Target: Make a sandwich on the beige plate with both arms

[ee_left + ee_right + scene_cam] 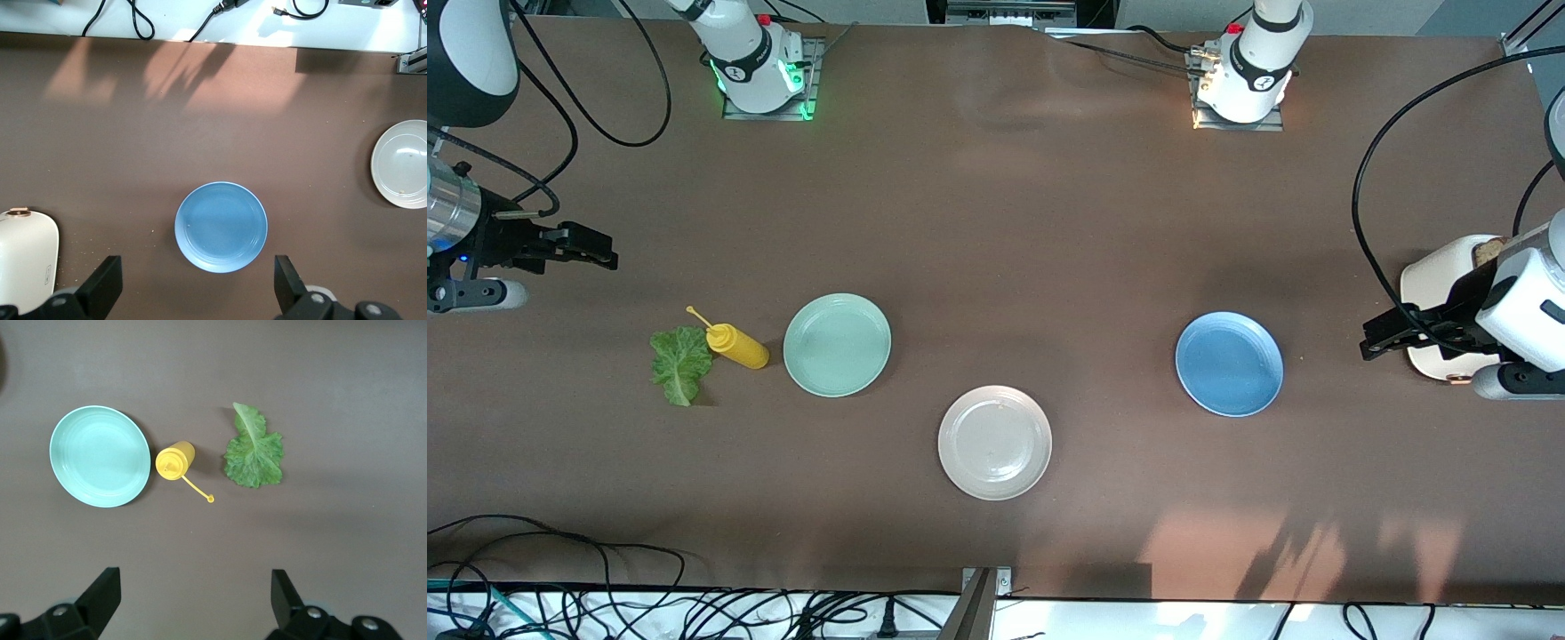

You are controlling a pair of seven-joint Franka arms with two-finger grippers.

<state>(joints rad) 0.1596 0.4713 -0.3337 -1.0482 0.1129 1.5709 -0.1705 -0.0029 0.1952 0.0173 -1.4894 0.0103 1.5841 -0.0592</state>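
Hovering: both grippers spread wide, empty | left gripper (1380, 338) over toaster-end edge | right gripper (596, 251) over opposite edge | beige plate (994, 442) mid-table, well apart from both

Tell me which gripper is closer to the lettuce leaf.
Right. The right gripper hangs at the right arm's end of the table, near the lettuce leaf; the left gripper is at the left arm's end, past the blue plate.

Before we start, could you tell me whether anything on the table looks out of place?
Only the lettuce leaf stands out: it lies directly on the bare table, beside the yellow squeeze bottle, not on a plate. The beige plate is bare.
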